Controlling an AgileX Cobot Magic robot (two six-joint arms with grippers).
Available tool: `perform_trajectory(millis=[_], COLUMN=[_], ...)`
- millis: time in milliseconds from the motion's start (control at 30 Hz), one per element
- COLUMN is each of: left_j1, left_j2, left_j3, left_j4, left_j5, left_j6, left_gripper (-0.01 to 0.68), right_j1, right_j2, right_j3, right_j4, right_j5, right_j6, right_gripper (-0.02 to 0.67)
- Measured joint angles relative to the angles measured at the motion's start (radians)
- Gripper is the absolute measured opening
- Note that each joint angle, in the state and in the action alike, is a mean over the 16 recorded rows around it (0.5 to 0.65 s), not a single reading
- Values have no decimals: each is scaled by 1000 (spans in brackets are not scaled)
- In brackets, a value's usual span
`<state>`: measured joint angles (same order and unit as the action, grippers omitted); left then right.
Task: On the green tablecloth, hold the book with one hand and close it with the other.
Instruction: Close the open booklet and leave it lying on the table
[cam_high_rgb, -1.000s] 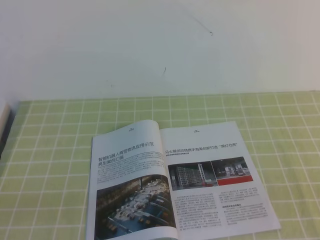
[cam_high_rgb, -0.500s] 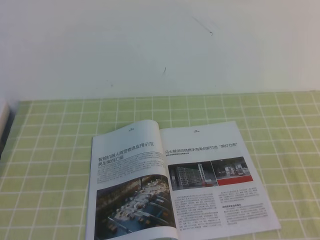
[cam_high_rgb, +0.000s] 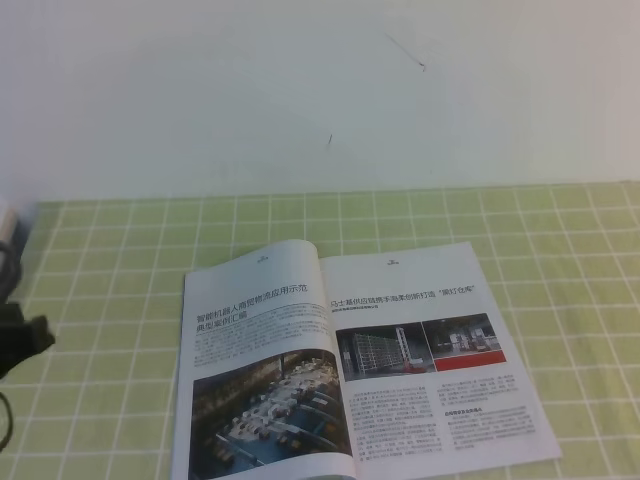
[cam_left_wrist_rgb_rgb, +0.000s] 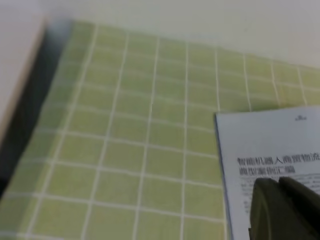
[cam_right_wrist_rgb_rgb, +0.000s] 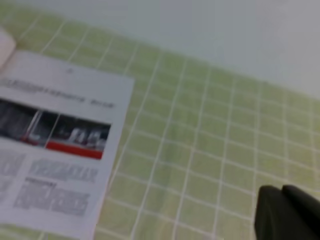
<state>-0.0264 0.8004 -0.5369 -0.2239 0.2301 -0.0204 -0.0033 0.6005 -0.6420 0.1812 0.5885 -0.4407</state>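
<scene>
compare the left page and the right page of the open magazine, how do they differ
The glossy magazine's left page bulges upward near the spine; its right page lies nearly flat on the light green grid-lined tablecloth. The left page carries one large dark photo at the bottom; the right page has a smaller photo strip with a red bar, then text columns. Both are white with a black Chinese headline.

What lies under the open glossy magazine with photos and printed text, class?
The open glossy magazine lies flat on the light green grid-lined tablecloth, which shows on its left, right and far sides. The cloth beneath the pages, and the cover, are hidden.
</scene>
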Motion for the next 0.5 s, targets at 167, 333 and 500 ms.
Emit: perform_trajectory(millis=[167,333,500], left_j1=[-49,-151,-286], left_j2=[185,334,466], left_j3=[-56,-129,-224], left_j4=[-123,-190,-174], left_j5=[69,131,212], left_j6=[112,242,309], left_gripper=[-3,-3,-3], right_j1=[2,24,81], right_j2=[177,346,508], right_j3=[-37,-61,-85], right_j4=[181,345,458], right_j5=[64,78,43], right_j6=[-229,-435,-591], right_gripper=[-4,-4,-4])
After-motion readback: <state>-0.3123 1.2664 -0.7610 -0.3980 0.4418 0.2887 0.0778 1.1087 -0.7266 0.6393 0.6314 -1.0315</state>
